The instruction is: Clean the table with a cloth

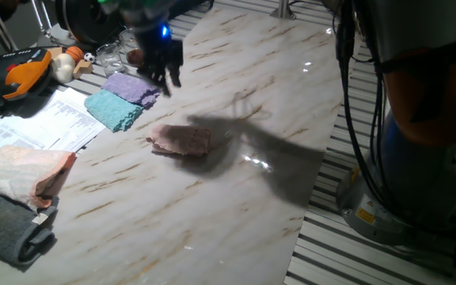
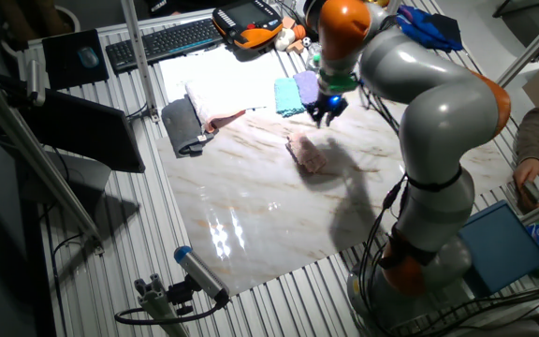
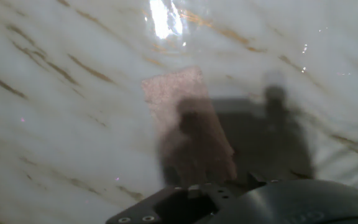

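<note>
Pink cloth lies flat on the white marble table, near the middle, with nothing touching it. The gripper hangs in the air on the far side of the cloth, well above the table, and it holds nothing. Its picture is blurry, but the fingers are slightly apart. Its dark shadow falls over part of the cloth. To the left of the pink cloth sit 2 more cloths side by side, a teal cloth and a purple cloth.
</note>
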Controlling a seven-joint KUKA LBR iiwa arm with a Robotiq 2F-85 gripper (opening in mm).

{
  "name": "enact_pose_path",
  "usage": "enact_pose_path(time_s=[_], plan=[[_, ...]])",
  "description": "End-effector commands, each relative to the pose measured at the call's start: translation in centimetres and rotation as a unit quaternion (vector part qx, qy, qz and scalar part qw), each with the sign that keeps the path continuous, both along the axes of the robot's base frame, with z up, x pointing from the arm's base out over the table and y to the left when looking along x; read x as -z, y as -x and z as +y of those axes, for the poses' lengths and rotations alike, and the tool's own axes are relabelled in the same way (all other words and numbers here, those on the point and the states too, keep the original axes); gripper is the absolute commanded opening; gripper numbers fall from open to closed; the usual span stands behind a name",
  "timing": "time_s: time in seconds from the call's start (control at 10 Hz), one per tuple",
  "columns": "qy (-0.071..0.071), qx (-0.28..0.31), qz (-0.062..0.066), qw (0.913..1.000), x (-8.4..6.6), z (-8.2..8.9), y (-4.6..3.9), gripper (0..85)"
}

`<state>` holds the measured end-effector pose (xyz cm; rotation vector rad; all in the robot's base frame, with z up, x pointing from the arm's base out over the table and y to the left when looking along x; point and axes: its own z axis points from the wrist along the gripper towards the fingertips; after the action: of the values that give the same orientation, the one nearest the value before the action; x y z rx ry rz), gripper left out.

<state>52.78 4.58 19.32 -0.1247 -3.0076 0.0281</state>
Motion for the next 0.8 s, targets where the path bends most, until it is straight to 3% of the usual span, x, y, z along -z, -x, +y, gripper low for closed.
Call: enact_pose_path(time_s=[0.0, 0.2, 0.3, 0.5, 0.6, 0.7], plan=[[0.0, 0.006, -0.01, 0.9999, 3.1, 1.3, -0.35, 51.0], [-0.005, 0.022, -0.026, 0.9994, 6.4, 1.7, -1.34, 51.0], [-0.008, 0.008, -0.036, 0.9993, 8.2, 1.4, -2.26, 51.0], [-0.007, 0.0, -0.057, 0.9983, 10.3, 1.4, -2.85, 51.0], [-0.007, -0.007, -0.062, 0.9981, 10.9, 1.5, -2.95, 68.0], [-0.013, -0.016, -0.06, 0.998, 11.3, 1.4, -3.06, 68.0]])
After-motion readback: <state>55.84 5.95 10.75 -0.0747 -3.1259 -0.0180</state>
